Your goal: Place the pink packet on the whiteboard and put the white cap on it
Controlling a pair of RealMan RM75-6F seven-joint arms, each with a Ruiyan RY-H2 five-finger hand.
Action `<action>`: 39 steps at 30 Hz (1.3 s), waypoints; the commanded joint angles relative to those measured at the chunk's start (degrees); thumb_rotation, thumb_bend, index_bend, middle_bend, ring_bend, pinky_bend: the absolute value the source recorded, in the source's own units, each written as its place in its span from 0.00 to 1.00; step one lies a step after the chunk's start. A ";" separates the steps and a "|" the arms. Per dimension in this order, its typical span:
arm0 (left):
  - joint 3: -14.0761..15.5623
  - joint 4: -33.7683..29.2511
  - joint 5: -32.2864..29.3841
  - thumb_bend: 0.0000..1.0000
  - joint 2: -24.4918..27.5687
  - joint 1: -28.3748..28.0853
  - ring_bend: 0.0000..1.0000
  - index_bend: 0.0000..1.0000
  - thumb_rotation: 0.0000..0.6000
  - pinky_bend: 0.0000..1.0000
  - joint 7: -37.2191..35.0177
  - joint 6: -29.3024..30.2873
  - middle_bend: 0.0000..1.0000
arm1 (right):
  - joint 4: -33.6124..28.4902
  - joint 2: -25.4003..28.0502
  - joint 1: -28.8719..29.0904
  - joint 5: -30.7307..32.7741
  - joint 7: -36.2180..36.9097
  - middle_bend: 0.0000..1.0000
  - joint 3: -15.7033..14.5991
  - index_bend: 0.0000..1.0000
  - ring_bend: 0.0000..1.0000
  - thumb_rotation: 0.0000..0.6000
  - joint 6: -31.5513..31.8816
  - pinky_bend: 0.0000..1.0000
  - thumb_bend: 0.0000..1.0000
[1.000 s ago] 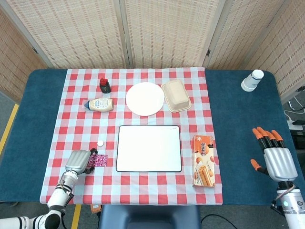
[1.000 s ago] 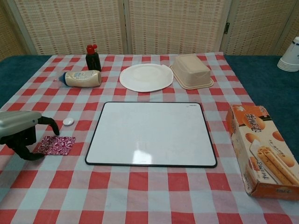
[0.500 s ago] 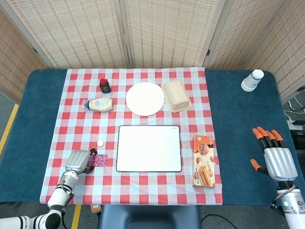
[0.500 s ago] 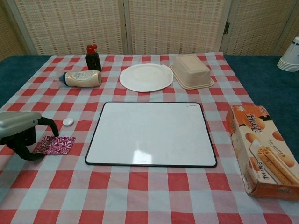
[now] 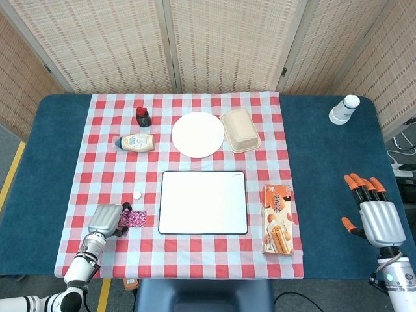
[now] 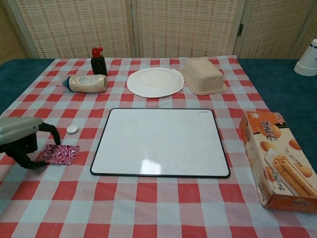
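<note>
The pink packet (image 5: 133, 218) (image 6: 60, 153) lies flat on the checked cloth, left of the whiteboard (image 5: 203, 202) (image 6: 161, 142). My left hand (image 5: 107, 221) (image 6: 21, 141) is at the packet's left edge. Its dark fingers (image 6: 51, 131) arch over that edge, and the packet still rests on the cloth. The small white cap (image 5: 137, 195) (image 6: 72, 129) sits just beyond the packet, apart from the hand. My right hand (image 5: 374, 218) hovers over the blue table at the far right with its fingers spread and nothing in it. The chest view does not show it.
A biscuit box (image 5: 277, 218) (image 6: 277, 161) lies right of the whiteboard. Behind it are a white plate (image 5: 197, 134), a beige lidded container (image 5: 240, 130), a mayonnaise bottle (image 5: 136, 142) and a dark sauce bottle (image 5: 143, 116). Stacked paper cups (image 5: 344, 109) stand far right.
My left hand has barely moved. The packet, the cap and my right hand have stayed where they were.
</note>
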 commanded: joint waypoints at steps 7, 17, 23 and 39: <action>-2.61 -5.12 0.19 0.29 2.49 -1.99 1.00 0.38 1.00 1.00 2.57 1.44 1.00 | 0.00 0.02 0.03 0.14 -0.03 0.03 0.03 0.06 0.00 1.00 -0.05 0.09 0.22; -8.03 -1.75 -9.20 0.29 -4.92 -10.88 1.00 0.38 1.00 1.00 11.85 -0.88 1.00 | -0.33 0.45 -0.36 -0.87 0.87 0.03 -0.15 0.06 0.00 1.00 0.90 0.09 0.22; -12.14 3.52 -16.94 0.29 -11.35 -17.02 1.00 0.38 1.00 1.00 16.97 0.39 1.00 | -0.10 0.58 -0.52 -1.51 1.60 0.03 -0.20 0.06 0.00 1.00 1.39 0.09 0.22; -19.14 13.98 -31.68 0.30 -24.06 -27.62 1.00 0.38 1.00 1.00 27.10 7.32 1.00 | -0.15 0.89 -0.31 -1.48 2.33 0.03 0.09 0.06 0.00 1.00 1.18 0.09 0.22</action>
